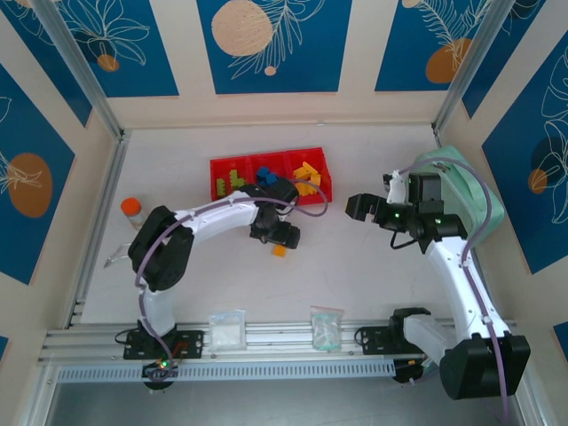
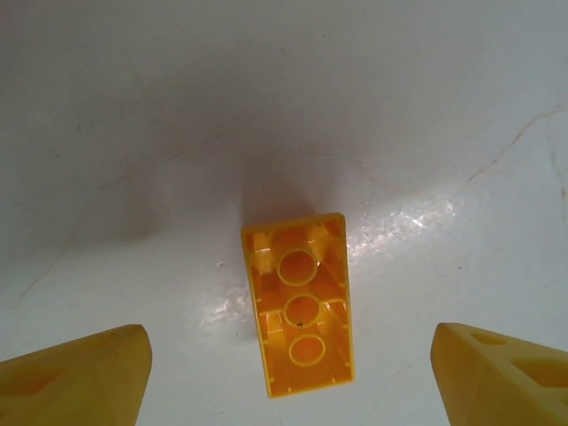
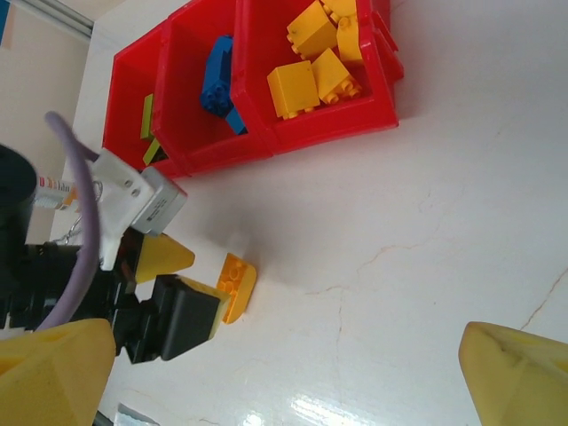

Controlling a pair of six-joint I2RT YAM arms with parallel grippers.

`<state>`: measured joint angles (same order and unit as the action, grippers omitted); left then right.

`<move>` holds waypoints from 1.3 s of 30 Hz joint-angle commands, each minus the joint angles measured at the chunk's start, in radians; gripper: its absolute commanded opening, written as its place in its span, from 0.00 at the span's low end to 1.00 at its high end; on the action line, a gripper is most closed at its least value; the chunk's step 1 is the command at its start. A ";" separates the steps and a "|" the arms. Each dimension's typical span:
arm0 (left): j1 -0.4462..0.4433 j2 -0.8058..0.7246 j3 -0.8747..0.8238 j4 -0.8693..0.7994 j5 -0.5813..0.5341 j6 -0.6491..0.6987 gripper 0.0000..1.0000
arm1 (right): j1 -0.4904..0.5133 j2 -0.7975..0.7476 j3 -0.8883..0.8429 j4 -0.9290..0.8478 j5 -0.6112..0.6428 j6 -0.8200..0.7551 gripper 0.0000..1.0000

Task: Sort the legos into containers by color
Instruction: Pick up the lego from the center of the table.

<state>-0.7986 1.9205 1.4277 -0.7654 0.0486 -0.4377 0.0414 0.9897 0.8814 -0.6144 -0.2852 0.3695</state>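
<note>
In the left wrist view the left gripper (image 2: 290, 377) hangs over the white table (image 2: 177, 133) with its jaws spread. One yellow finger (image 2: 80, 377) sits at the lower left of the frame and the other at the lower right, and neither touches anything. Between them, at lower centre, lies the yellow-orange brick (image 2: 302, 306) with its studs down and hollow underside up. Its long axis runs almost straight up the frame with a slight tilt. There is bare table on both sides of it.

The step in hand looks like the pick of this last loose brick. The fingers face its two long walls, which is the right way to take it. Only its near end lies level with the tips, so a squeeze here could make it pivot. It seems wiser to move forward a little, turn the wrist to match the tilt, and come down until the pads meet the walls at mid-length.

In the top view the containers (image 1: 213, 177) sit at upper centre, just beyond the brick. From left to right they hold green legos (image 1: 232, 182), blue legos (image 1: 266, 175) and yellow legos (image 1: 308, 176). This brick belongs in the right-hand compartment. That one is already heaped, so a low release should stop it bouncing out.

Further right, the right gripper (image 3: 286, 373) hovers with its jaws wide apart and nothing between them. It is well clear of the carry path.
</note>
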 commanded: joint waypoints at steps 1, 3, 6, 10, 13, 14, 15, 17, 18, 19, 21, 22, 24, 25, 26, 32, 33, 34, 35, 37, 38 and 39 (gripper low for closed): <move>-0.013 0.036 0.042 -0.051 -0.015 -0.005 0.79 | -0.006 -0.069 -0.035 -0.013 -0.007 0.014 1.00; -0.013 0.055 0.053 -0.056 -0.013 -0.012 0.78 | -0.007 -0.104 -0.052 -0.006 -0.025 0.019 1.00; -0.016 0.087 0.075 -0.068 -0.007 -0.021 0.75 | -0.008 -0.143 -0.071 -0.006 -0.034 0.025 0.99; -0.025 0.123 0.096 -0.074 -0.001 -0.030 0.68 | -0.009 -0.181 -0.102 -0.018 -0.038 0.035 0.99; -0.028 0.154 0.115 -0.091 -0.010 -0.035 0.63 | -0.020 -0.198 -0.134 -0.010 -0.076 0.049 0.99; -0.028 0.166 0.123 -0.103 -0.017 -0.037 0.60 | -0.029 -0.200 -0.137 -0.014 -0.091 0.052 0.99; -0.031 0.174 0.127 -0.110 -0.024 -0.040 0.58 | -0.036 -0.202 -0.141 -0.020 -0.102 0.055 0.99; -0.030 0.187 0.126 -0.114 -0.030 -0.045 0.52 | -0.046 -0.213 -0.150 -0.025 -0.114 0.060 0.99; -0.031 0.191 0.125 -0.111 -0.032 -0.048 0.50 | -0.051 -0.221 -0.157 -0.027 -0.118 0.060 0.99; -0.030 0.193 0.123 -0.110 -0.033 -0.051 0.47 | -0.052 -0.230 -0.161 -0.029 -0.119 0.061 0.99; -0.030 0.198 0.122 -0.108 -0.036 -0.056 0.44 | -0.055 -0.246 -0.171 -0.031 -0.115 0.060 0.99; -0.031 0.200 0.122 -0.107 -0.038 -0.060 0.40 | -0.056 -0.252 -0.174 -0.033 -0.113 0.060 0.99; -0.031 0.205 0.122 -0.105 -0.039 -0.067 0.36 | -0.058 -0.261 -0.182 -0.033 -0.118 0.063 0.99; -0.032 0.207 0.122 -0.103 -0.039 -0.071 0.35 | -0.058 -0.265 -0.183 -0.036 -0.118 0.062 0.99; -0.031 0.211 0.122 -0.100 -0.037 -0.073 0.34 | -0.058 -0.267 -0.185 -0.037 -0.116 0.061 0.99; -0.034 0.217 0.119 -0.086 -0.024 -0.087 0.22 | -0.060 -0.294 -0.187 -0.048 -0.081 0.057 0.99; -0.036 0.213 0.117 -0.081 -0.021 -0.088 0.21 | -0.060 -0.302 -0.187 -0.048 -0.072 0.058 0.99; -0.037 0.204 0.113 -0.075 -0.022 -0.091 0.19 | -0.061 -0.308 -0.190 -0.046 -0.065 0.060 0.99; -0.039 0.194 0.109 -0.066 -0.023 -0.093 0.18 | -0.060 -0.315 -0.196 -0.042 -0.059 0.062 0.99; -0.042 0.165 0.094 -0.036 -0.029 -0.098 0.17 | -0.060 -0.320 -0.209 -0.028 -0.055 0.072 0.99; -0.042 0.148 0.086 -0.019 -0.035 -0.103 0.17 | -0.060 -0.319 -0.211 -0.025 -0.054 0.073 0.99; -0.044 0.127 0.076 0.003 -0.037 -0.107 0.16 | -0.060 -0.317 -0.216 -0.021 -0.052 0.077 0.99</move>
<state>-0.8219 2.0827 1.5326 -0.8310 0.0025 -0.5236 -0.0139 0.6788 0.6876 -0.6392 -0.3439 0.4286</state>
